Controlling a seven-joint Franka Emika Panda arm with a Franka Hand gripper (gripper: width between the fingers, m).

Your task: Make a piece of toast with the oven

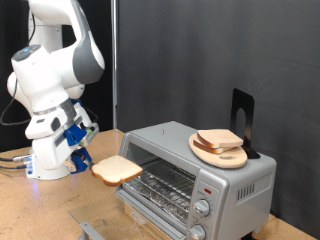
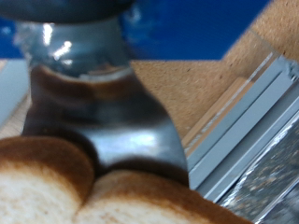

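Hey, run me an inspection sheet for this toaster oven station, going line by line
Surface: cork-brown tabletop.
Job's things: silver toaster oven, door open, wire rack showing; bread slice held in front of the opening.
Clutter: round wooden plate on the oven top with two more bread slices on it; black stand behind it.
Pincer: pincer shut on a spatula carrying the bread slice, beside the oven on the exterior view's left.
Cables: black cable by the arm's base.
Surroundings: black curtain behind.
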